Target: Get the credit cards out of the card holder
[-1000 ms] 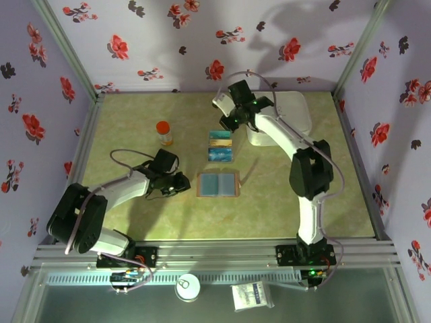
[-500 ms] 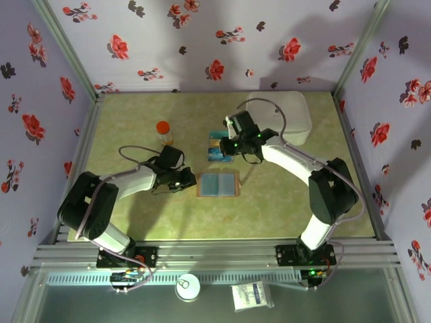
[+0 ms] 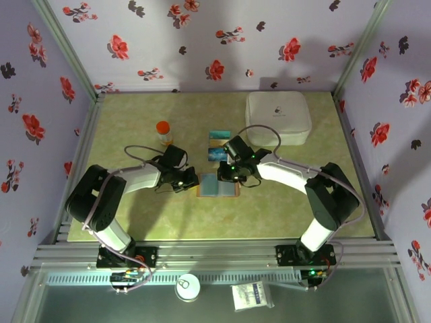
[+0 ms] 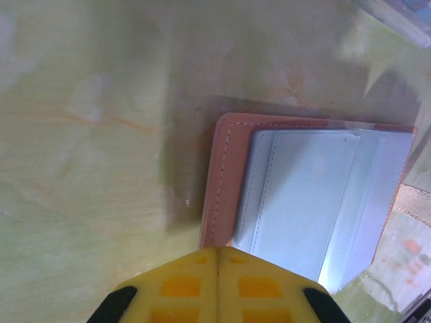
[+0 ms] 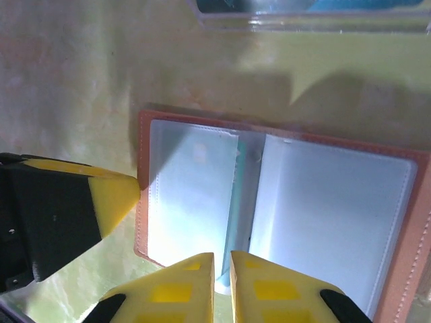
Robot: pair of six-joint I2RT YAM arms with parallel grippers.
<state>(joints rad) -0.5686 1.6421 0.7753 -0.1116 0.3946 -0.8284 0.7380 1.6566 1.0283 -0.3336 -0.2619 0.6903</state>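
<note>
The tan card holder (image 3: 217,185) lies open on the table, its two grey-blue panels facing up (image 5: 323,215) (image 4: 310,202). A teal credit card's edge (image 5: 233,215) shows along the middle fold. Two credit cards lie behind the holder: a teal one with a yellow band (image 3: 219,134) and a blue one (image 3: 217,155). My left gripper (image 4: 217,249) is shut, its tips at the holder's left rim (image 3: 190,180). My right gripper (image 5: 222,257) hangs over the fold at the holder's edge (image 3: 229,173), jaws a narrow slit apart with nothing held.
A big white rounded box (image 3: 278,116) stands at the back right. An orange-capped bottle (image 3: 163,132) stands left of the loose cards. Flowered walls close in the table on three sides.
My right arm swung from the back, near the white box, forward to the holder's middle. My left gripper slid right to the holder's rim and closed fully.
</note>
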